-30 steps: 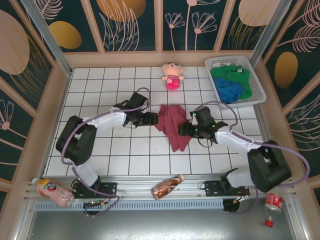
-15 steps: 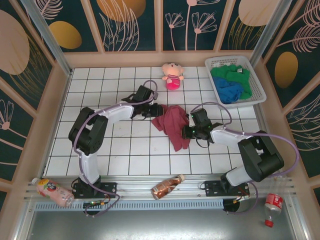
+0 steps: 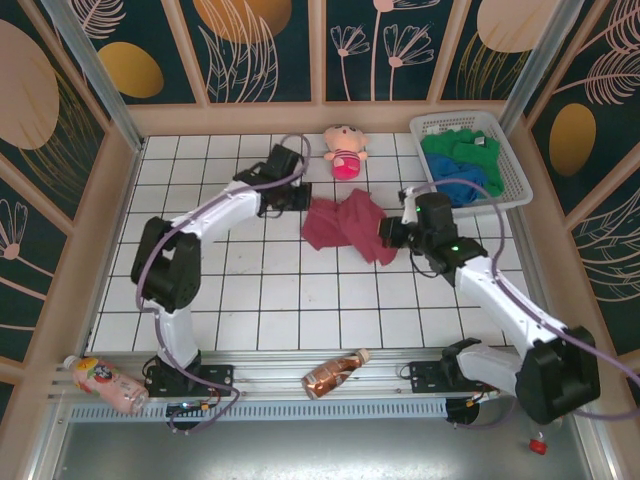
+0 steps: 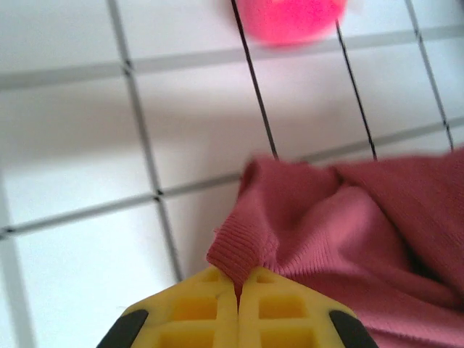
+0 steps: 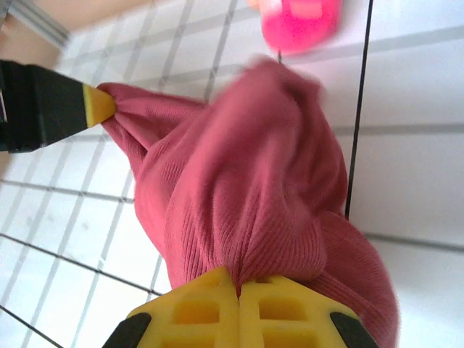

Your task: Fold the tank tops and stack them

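Note:
The maroon tank top (image 3: 343, 225) hangs bunched between my two grippers over the white tiles. My left gripper (image 3: 300, 206) is shut on its left edge; in the left wrist view a ribbed fold (image 4: 239, 250) is pinched in the yellow jaws of the left gripper (image 4: 237, 279). My right gripper (image 3: 386, 238) is shut on the right side, where the cloth (image 5: 246, 181) gathers into the closed right gripper (image 5: 238, 286). The left gripper's yellow tip (image 5: 98, 105) holds the far corner. A green tank top (image 3: 455, 148) and a blue tank top (image 3: 462, 180) lie in the basket.
The white basket (image 3: 513, 165) stands at the back right, close to the right arm. A pink plush doll (image 3: 345, 150) sits just beyond the cloth. Bottles lie on the near rail at the middle (image 3: 335, 372) and at the left (image 3: 100, 383).
Both grippers closed on the maroon top and carried it toward the back of the table. The cloth now stretches sideways between them instead of lying lengthwise.

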`<control>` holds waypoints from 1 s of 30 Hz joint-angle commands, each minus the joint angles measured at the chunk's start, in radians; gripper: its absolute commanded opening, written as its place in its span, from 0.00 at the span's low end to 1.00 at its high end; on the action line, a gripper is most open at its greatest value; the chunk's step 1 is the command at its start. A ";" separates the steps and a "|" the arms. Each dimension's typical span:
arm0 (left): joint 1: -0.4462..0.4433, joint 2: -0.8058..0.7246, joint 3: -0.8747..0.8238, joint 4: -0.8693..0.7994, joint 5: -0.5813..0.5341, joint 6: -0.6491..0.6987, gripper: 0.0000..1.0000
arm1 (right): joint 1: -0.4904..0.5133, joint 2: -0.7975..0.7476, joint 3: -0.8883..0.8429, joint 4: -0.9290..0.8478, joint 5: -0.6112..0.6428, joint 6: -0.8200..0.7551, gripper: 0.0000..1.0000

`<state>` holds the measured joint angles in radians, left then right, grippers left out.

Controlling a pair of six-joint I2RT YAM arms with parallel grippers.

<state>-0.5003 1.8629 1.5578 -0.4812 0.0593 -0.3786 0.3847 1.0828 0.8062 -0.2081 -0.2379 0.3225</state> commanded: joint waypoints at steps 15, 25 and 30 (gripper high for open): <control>0.101 -0.249 0.429 -0.348 -0.418 0.188 0.00 | 0.041 -0.089 0.269 0.121 -0.170 0.186 0.00; 0.112 -0.243 -0.209 0.023 -0.179 0.060 0.00 | 0.151 -0.131 -0.216 0.129 -0.096 0.276 0.00; 0.109 -0.165 -0.369 0.185 -0.079 -0.025 0.01 | 0.152 -0.057 -0.321 0.176 -0.080 0.305 0.00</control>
<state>-0.4057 1.6974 1.2270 -0.4706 -0.0673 -0.3256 0.5350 1.0039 0.4961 -0.0792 -0.3592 0.5934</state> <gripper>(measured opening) 0.063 0.048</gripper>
